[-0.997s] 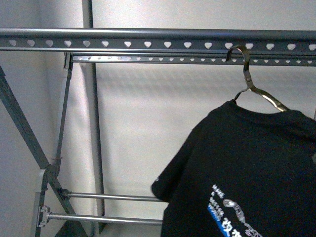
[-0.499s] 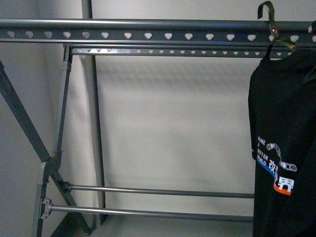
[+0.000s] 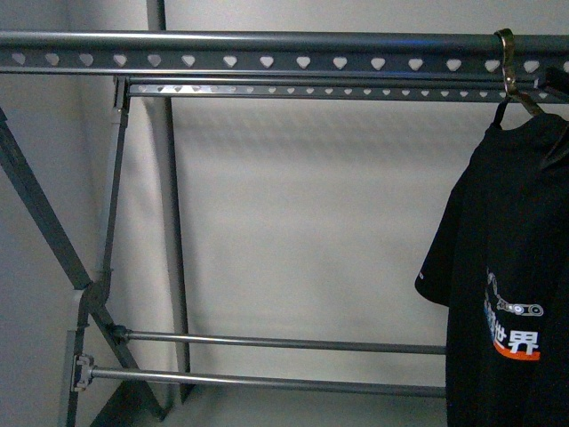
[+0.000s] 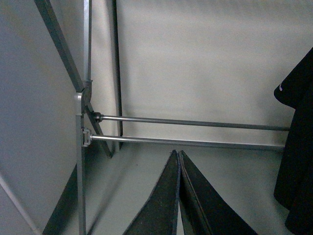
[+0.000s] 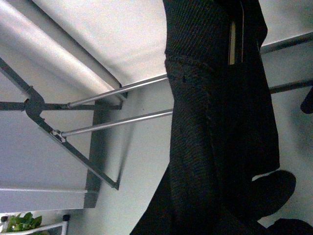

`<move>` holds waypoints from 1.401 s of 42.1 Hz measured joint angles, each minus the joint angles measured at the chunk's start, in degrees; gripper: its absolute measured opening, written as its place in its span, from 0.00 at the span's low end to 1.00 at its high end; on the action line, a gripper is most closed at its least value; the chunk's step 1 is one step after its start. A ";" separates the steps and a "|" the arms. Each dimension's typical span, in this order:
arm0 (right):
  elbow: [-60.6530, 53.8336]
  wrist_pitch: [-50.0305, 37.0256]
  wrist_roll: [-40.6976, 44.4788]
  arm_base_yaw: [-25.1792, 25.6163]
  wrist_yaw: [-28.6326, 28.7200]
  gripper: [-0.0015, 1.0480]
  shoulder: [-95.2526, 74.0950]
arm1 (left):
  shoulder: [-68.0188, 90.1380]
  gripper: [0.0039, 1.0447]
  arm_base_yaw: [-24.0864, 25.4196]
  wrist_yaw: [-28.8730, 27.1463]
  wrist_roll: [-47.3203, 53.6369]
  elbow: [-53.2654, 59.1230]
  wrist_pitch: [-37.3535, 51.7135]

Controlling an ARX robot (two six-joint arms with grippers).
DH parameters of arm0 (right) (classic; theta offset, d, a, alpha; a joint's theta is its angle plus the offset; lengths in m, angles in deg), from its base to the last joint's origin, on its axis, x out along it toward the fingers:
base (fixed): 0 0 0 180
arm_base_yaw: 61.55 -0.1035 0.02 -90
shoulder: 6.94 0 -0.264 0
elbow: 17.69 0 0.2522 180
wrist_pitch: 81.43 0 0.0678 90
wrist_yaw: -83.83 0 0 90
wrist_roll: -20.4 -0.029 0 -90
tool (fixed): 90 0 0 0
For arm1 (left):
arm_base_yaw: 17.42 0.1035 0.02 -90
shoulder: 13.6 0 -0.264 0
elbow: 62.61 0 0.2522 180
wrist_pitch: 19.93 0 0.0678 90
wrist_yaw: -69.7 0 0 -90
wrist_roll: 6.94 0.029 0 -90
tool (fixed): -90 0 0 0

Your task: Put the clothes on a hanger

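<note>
Black T-shirt point(image 3: 511, 294) hung from brass hook hanger point(image 3: 508, 62), hooked over top rail of grey rack point(image 3: 267, 43) near its right end. Left gripper point(image 4: 179, 155) clenched, empty, low beside rack's lower bars point(image 4: 195, 142). Right gripper's jaws hidden behind shirt fabric point(image 5: 215, 122); state unclear.

Only readable print is on the black T-shirt point(image 3: 507, 267): Chinese characters "世界" in white over an orange bar, under a chain graphic. Other lettering there is too small to read.
</note>
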 joint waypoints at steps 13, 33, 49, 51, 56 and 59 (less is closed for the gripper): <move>-22.88 -33.70 6.51 -2.64 -12.52 0.47 14.97 | -7.96 0.03 0.00 0.00 0.02 2.64 -5.25; -69.07 -26.62 16.02 -6.60 -15.89 0.77 80.65 | -16.24 0.03 0.00 0.00 0.17 4.13 -10.67; -85.37 -22.34 16.70 -6.69 -16.28 0.02 95.71 | -30.23 0.03 0.00 0.00 0.20 4.13 -25.14; -86.29 -22.60 16.72 -6.69 -16.26 0.02 96.43 | -30.47 0.03 0.00 -0.02 0.17 4.13 -25.27; -88.15 -23.15 16.72 -6.69 -16.26 0.02 97.79 | -30.51 0.03 0.00 -0.02 0.17 4.13 -25.27; -89.02 -23.41 16.72 -6.69 -16.26 0.02 98.47 | -30.51 0.03 0.00 -0.02 0.20 4.13 -25.27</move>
